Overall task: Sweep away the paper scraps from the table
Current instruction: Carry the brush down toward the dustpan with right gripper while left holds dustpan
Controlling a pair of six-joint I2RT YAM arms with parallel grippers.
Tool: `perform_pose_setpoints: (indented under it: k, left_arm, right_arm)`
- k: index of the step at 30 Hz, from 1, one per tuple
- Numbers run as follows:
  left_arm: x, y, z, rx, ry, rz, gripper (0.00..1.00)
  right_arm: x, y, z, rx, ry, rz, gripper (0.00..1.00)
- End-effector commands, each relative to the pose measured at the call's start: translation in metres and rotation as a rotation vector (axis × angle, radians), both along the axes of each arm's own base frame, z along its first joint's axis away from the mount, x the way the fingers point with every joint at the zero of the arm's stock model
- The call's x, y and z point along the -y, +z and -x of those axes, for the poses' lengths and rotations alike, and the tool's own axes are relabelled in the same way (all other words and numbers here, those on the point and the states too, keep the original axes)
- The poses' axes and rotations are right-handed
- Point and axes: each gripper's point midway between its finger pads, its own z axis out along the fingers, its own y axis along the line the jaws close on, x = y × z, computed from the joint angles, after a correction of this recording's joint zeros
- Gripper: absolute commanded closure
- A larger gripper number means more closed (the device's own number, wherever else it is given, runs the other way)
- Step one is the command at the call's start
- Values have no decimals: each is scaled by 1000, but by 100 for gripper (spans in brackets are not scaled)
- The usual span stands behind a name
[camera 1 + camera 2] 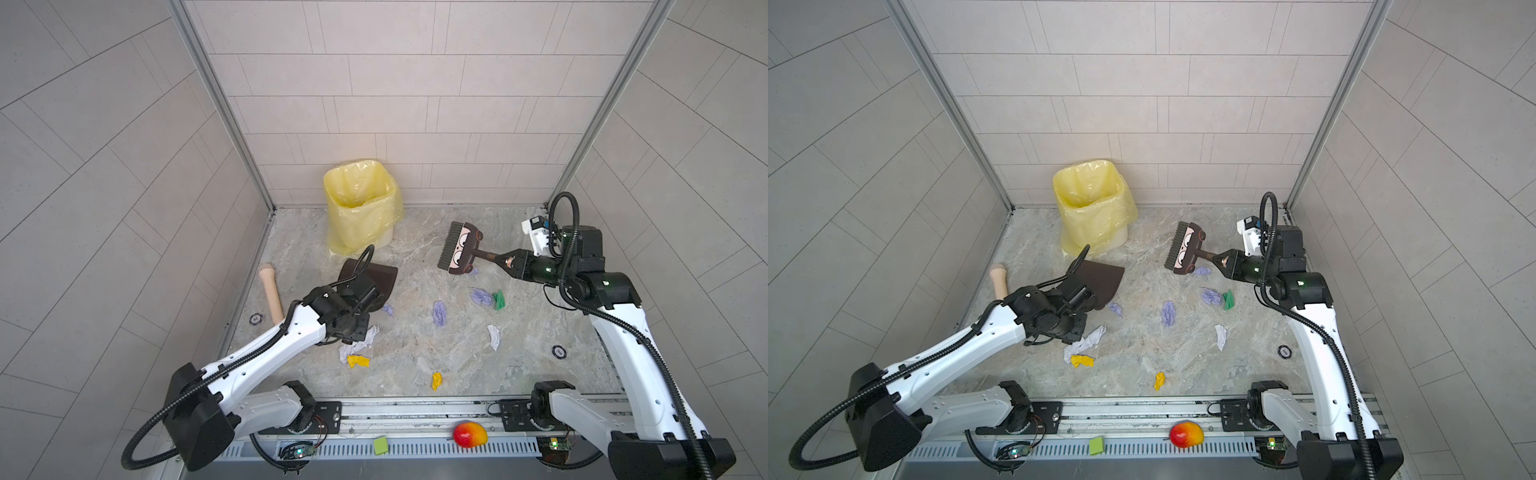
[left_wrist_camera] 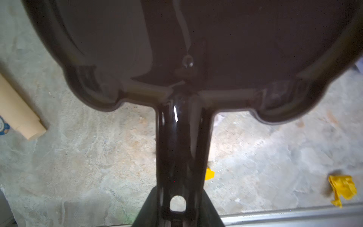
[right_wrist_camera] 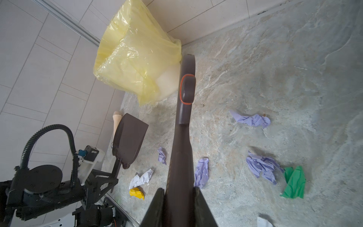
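Currently: both tools gripped.
Left gripper [image 2: 177,210] clamps dustpan [image 1: 376,276] handle (pan half hidden behind wrist); right gripper [image 3: 178,208] clamps brush [image 1: 461,249] handle; brush head partly hides lavender scrap [image 1: 474,271].

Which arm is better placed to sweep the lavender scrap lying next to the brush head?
Right. The right gripper holds the brush, whose head is just beside that lavender scrap. The left gripper holds only the dustpan, across the table.
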Motion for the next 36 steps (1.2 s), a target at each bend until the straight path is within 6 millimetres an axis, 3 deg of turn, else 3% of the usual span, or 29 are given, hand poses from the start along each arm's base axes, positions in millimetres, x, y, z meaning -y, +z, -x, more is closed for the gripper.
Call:
perform_pose_setpoints:
  k: [1,9,16,23,36]
  left_arm:
    - [10,3,22,-89,-107,-41,100]
    - [45,2,54,-224,-331,-47,100]
    - [60,-6,71,-287,-483,-83,100]
    - [67,-12,73,-311,-583,-147,100]
    - [67,-20,64,-286,-678,-302,100]
  right_arm:
    - [3,5,10,-14,27,82,100]
    - [9,8,18,-106,85,262,100]
    - [3,-14,14,-211,164,378,100]
    - [-8,-30,12,-300,260,491,100]
    - [-23,-38,8,-374,336,579,100]
